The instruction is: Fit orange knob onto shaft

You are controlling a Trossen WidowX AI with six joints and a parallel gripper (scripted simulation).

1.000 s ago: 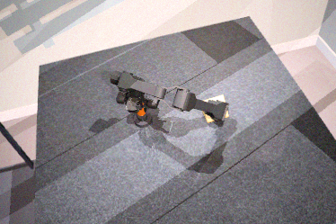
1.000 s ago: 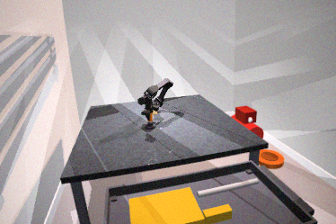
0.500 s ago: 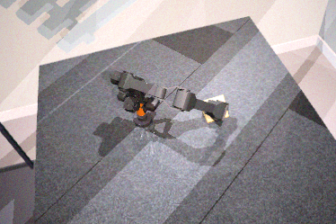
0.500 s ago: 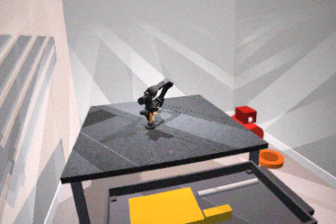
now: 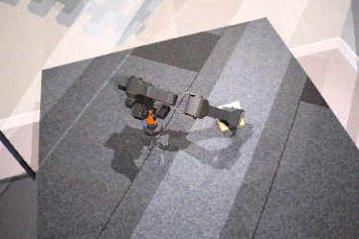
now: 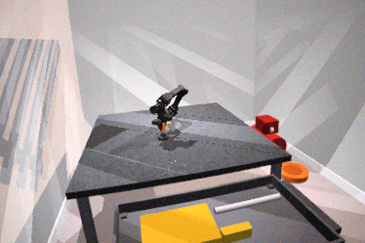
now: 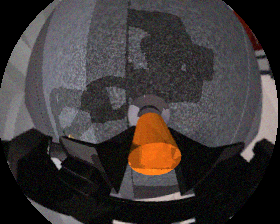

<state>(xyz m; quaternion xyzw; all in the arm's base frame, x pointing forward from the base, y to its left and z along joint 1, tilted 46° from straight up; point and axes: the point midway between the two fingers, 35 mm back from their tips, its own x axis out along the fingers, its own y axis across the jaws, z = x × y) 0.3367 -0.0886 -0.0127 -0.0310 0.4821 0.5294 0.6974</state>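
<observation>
The orange knob (image 5: 151,119) (image 6: 164,129) (image 7: 154,157) is a tapered piece, held between the fingers of my gripper (image 7: 150,130), which is shut on it. The round grey pedestal (image 5: 153,130) (image 6: 163,137) (image 7: 151,100) is on the dark table, directly under the knob's lower end. In the wrist view the knob's narrow far end overlaps the near part of the pedestal. The silver shaft, the knob's hole and both flat sides are hidden. The views do not show whether the knob touches the pedestal or how far down it is.
The arm reaches over the dark table (image 5: 192,201) (image 6: 122,170) from its base, beside a pale yellow piece (image 5: 237,106). Off the table are a tray with a yellow block (image 6: 181,225) and a white rod (image 6: 249,203), a red object (image 6: 266,125) and an orange ring (image 6: 304,177).
</observation>
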